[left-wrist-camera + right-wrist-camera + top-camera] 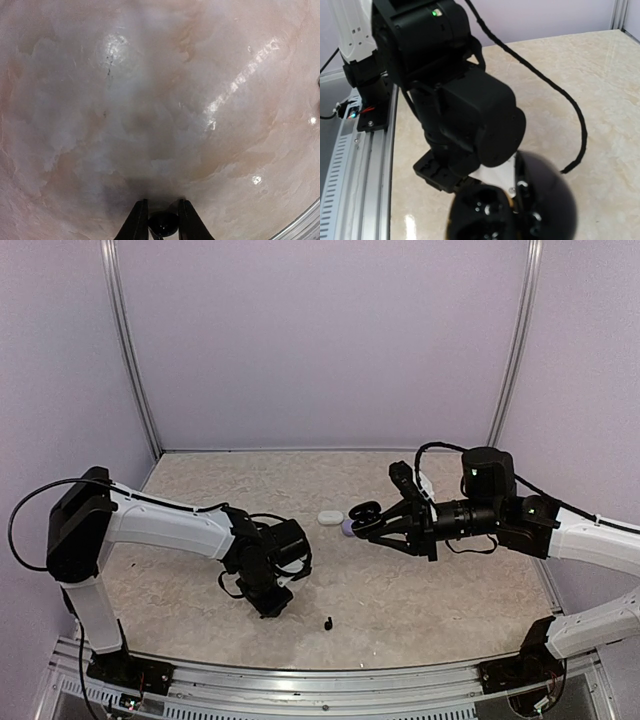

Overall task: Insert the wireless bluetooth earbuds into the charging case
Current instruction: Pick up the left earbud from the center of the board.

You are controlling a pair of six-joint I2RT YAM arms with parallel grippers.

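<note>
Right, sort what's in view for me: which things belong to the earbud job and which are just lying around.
Part of the job:
- black earbud, between the left gripper's opening fingers
- black charging case, open, held by the right gripper
- loose black earbud, not yet picked up

Lying about:
- white case
- small lavender item beside it

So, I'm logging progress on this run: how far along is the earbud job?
Possibly done: the white case lies closed, contents unseen. In hand: the right gripper holds the open black case, and the left gripper is opening around a black earbud. Left: seat it, then the other black earbud lying on the table.
</note>
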